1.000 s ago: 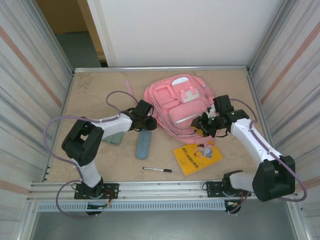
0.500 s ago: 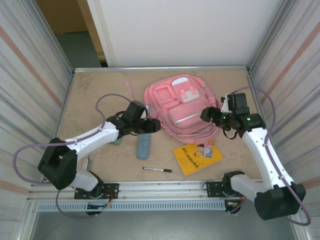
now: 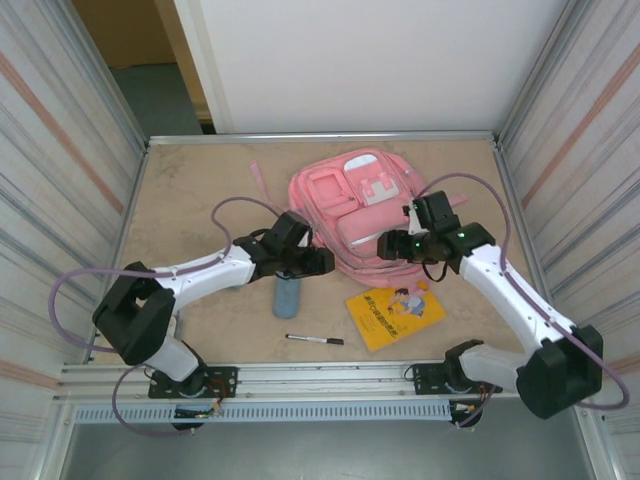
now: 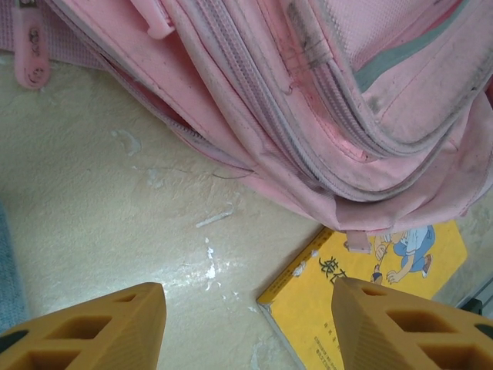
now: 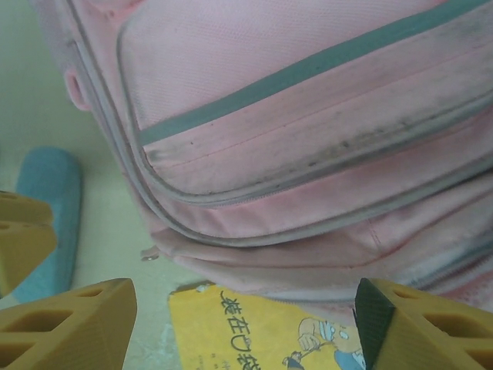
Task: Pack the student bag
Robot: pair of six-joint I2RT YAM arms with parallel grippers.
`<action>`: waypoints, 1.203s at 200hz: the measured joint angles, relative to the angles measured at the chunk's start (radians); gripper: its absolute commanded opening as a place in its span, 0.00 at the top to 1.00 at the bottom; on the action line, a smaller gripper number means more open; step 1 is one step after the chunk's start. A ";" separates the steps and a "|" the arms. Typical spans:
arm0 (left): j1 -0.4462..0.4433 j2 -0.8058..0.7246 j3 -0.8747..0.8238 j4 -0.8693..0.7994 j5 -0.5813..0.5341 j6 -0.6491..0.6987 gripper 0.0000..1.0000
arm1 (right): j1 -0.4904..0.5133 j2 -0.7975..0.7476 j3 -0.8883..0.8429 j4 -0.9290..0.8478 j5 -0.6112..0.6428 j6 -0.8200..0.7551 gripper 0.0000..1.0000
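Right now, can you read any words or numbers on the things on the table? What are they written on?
"装在口袋": big characters on the yellow book cover, seen from the right wrist; the title runs on out of the picture.
Other print on the book: too small to read.
Marks on the pink strap tab: too blurred to read.
Student bag: no words that I can see.

Ahead of the left end effector, the student bag runs past the top and right edges. The yellow book lies partly under the bag and is cut by the bottom edge. Ahead-left of the right end effector, an orange finger hides the blue case's near end.
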 measured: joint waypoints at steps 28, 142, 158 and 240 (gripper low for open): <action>-0.011 -0.043 -0.057 0.005 -0.020 -0.010 0.40 | 0.105 0.119 0.042 0.012 0.069 -0.046 0.24; 0.015 -0.477 -0.288 -0.137 -0.135 -0.031 0.37 | 0.263 0.496 0.180 0.100 0.344 -0.190 0.63; 0.023 -0.534 -0.321 -0.152 -0.143 -0.040 0.37 | 0.278 0.505 0.196 0.099 0.364 -0.204 0.84; 0.028 -0.399 -0.250 -0.123 -0.106 -0.024 0.37 | 0.297 0.501 0.580 -0.092 0.417 -0.211 1.00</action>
